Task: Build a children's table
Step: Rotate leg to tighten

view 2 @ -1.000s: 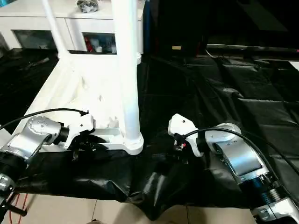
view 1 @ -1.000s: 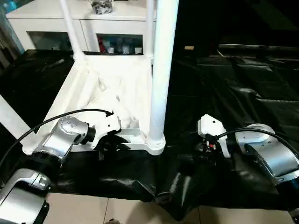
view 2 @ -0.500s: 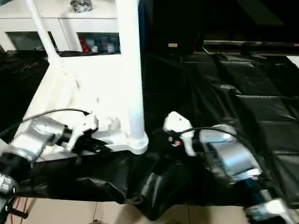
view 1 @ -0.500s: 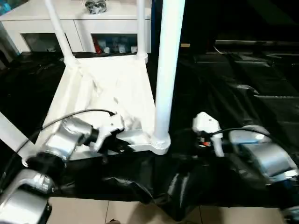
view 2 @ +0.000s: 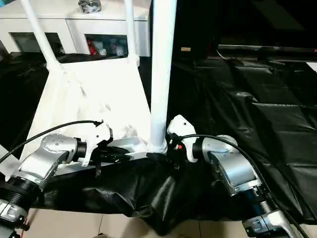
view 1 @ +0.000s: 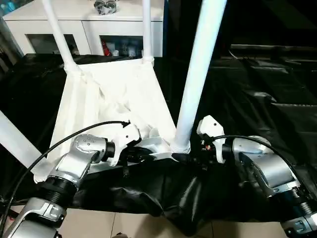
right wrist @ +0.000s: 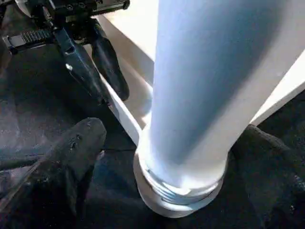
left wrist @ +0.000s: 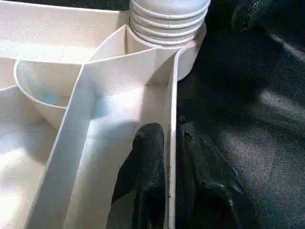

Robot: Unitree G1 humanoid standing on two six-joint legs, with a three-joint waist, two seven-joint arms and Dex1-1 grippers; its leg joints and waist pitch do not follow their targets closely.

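with left gripper [left wrist: 167, 179] clamped on tabletop [view 1: 106, 94] rim and right gripper [right wrist: 157, 157] spread around near leg [view 1: 198, 74], close gently, twist leg home upright.

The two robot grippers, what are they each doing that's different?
The left gripper pinches the tabletop's thin edge wall, one finger on each side; the right gripper has its fingers spread wide around the near leg's base. The left gripper is shut on flat plastic, while the right gripper is open around a round tube. Both work at the same near corner.
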